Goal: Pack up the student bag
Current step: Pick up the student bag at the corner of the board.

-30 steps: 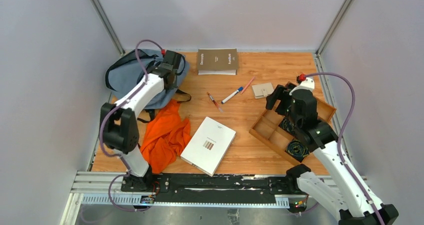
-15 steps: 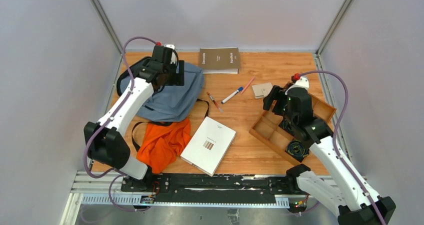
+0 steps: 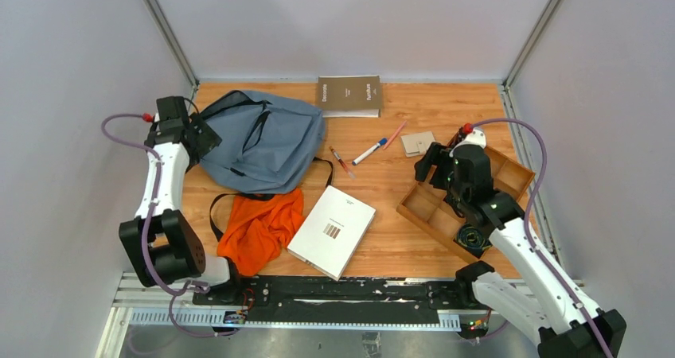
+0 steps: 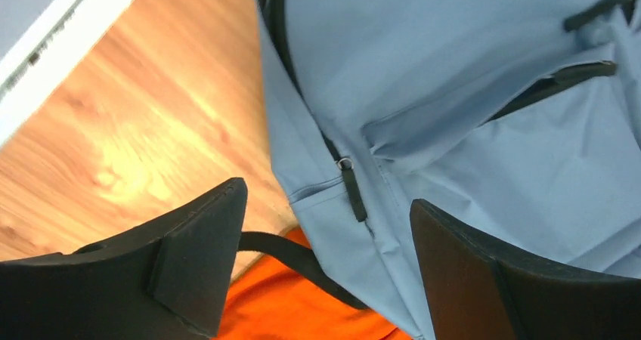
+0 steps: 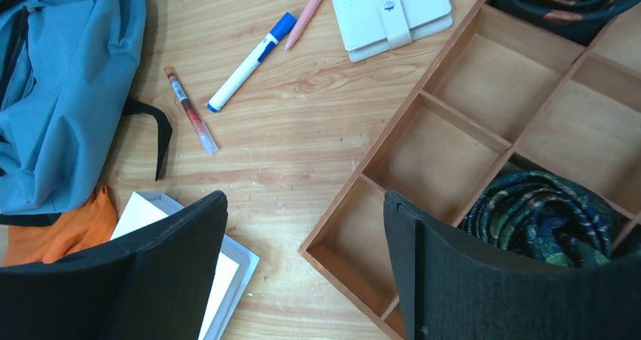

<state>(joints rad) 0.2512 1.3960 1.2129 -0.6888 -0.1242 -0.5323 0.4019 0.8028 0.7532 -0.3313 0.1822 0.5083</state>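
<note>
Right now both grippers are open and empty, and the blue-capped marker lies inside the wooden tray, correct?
Not quite. The blue-capped marker lies on the table, outside the wooden tray; the right wrist view shows it. The left gripper and right gripper are indeed open and empty.

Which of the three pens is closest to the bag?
The orange-red pen, just right of the student bag; the blue-capped marker and pink pen lie farther right.

Grey-blue student bag [image 3: 267,139] lies flat, zipped, at the table's far-left.
</note>
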